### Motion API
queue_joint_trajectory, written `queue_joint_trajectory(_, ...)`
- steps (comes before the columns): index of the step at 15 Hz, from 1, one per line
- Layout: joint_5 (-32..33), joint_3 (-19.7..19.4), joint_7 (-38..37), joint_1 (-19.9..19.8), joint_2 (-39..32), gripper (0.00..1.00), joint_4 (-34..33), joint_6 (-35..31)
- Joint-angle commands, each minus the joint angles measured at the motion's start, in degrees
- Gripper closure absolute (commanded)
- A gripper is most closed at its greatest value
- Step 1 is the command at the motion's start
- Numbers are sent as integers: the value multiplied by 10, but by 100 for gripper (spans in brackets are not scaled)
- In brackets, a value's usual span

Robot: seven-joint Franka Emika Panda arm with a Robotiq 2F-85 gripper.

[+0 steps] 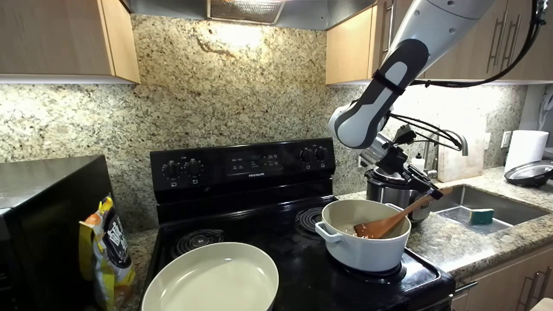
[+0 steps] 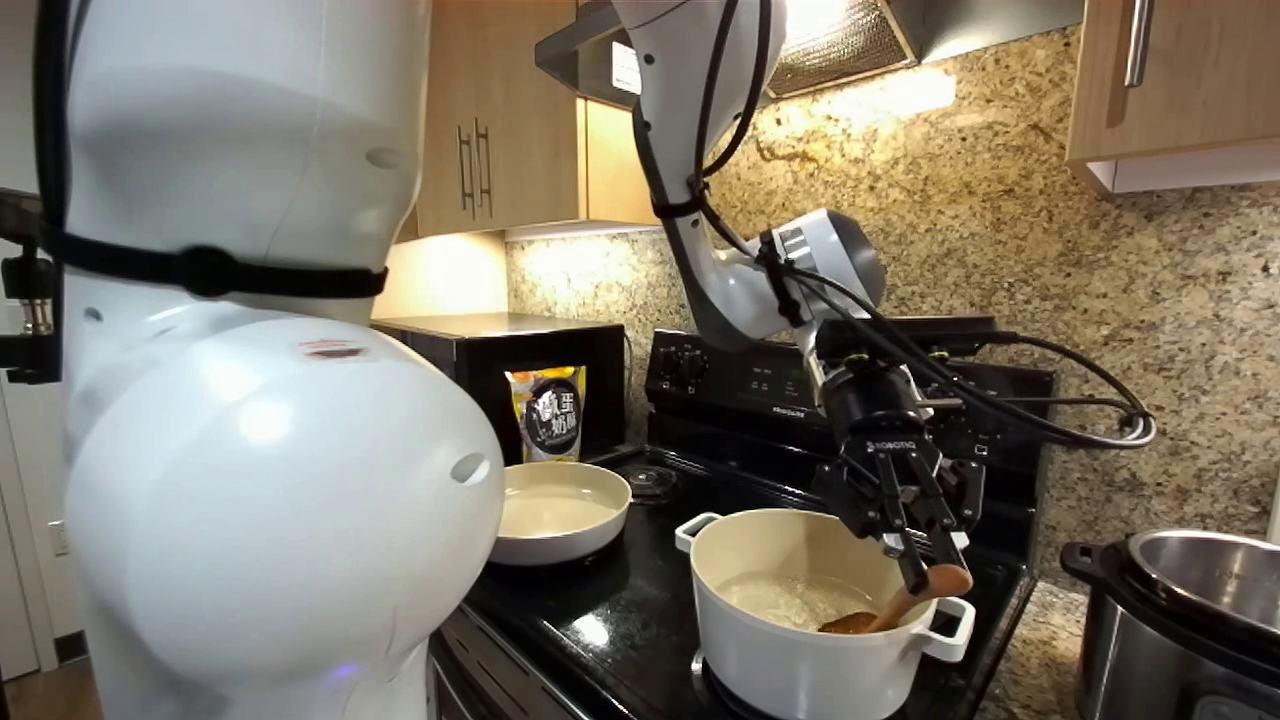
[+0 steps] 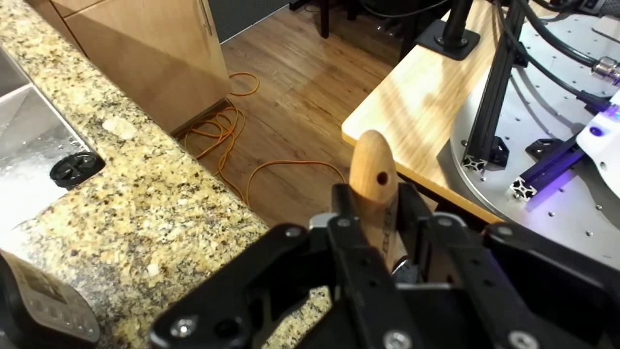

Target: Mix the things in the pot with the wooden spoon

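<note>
The white pot (image 1: 367, 255) stands on the front right burner; it also shows in an exterior view (image 2: 800, 665). Pale, wet-looking contents (image 2: 785, 598) lie at its bottom, with a few small reddish and white bits by the spoon head; details are unclear. The wooden spoon (image 1: 395, 219) leans in the pot at a slant, head down inside, handle over the rim. My gripper (image 1: 434, 192) is shut on the spoon's handle near its end, above the pot's handle side. In the wrist view the spoon's handle end (image 3: 373, 165) stands between the two fingers (image 3: 372, 206). The pot is out of the wrist view.
A large shallow pale dish (image 1: 220, 276) sits on the stove's front left. A steel pot with black handles (image 2: 1180, 620) stands on the counter beside the stove, close to the gripper. Beyond it are the sink (image 1: 505, 203) and a faucet. A snack bag (image 1: 112, 255) stands beside the microwave.
</note>
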State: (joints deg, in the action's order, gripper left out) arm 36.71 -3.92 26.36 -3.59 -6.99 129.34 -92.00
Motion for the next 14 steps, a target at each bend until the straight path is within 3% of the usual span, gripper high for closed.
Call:
queue_joint_trajectory(1,25,20,17,11,24,93,29,-2)
queue_joint_trajectory(7,31,48,32,28,18,93,26,-25)
queue_joint_trajectory(14,4,42,10,22,-11,93,9,-26)
